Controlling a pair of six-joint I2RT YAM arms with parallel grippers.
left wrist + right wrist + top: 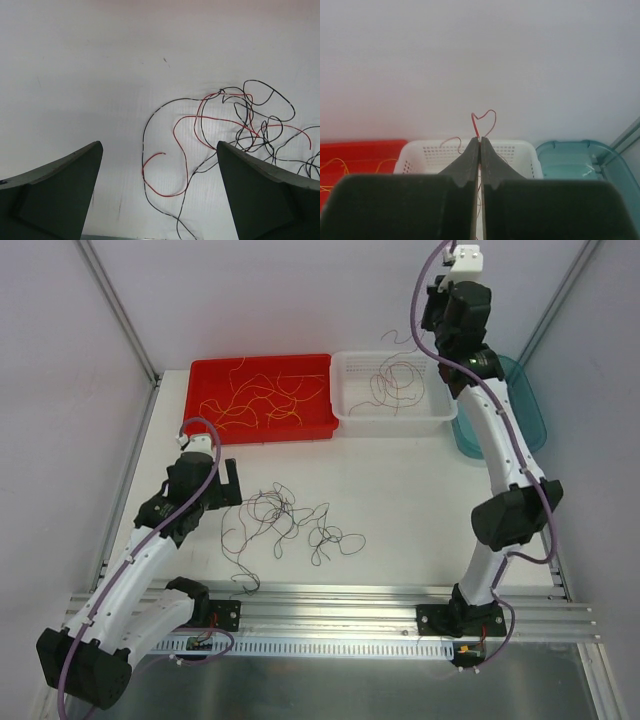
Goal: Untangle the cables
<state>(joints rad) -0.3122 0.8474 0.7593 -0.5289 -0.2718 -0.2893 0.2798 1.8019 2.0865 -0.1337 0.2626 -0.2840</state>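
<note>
Sorting step judged in hand: right pincer pressed together on a dark red cable, high over the white basket at upper right. Next call: release there. Left pincer spread wide, low at centre-left beside the loose tangle on the worktop. Red tray and teal bin flanking the basket; crossed loops likely to snag.

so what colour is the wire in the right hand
The wire is red, clearest in the right wrist view.

Bright, even, diffuse light; faint soft shadows; slightly hazy wrist views.
</note>
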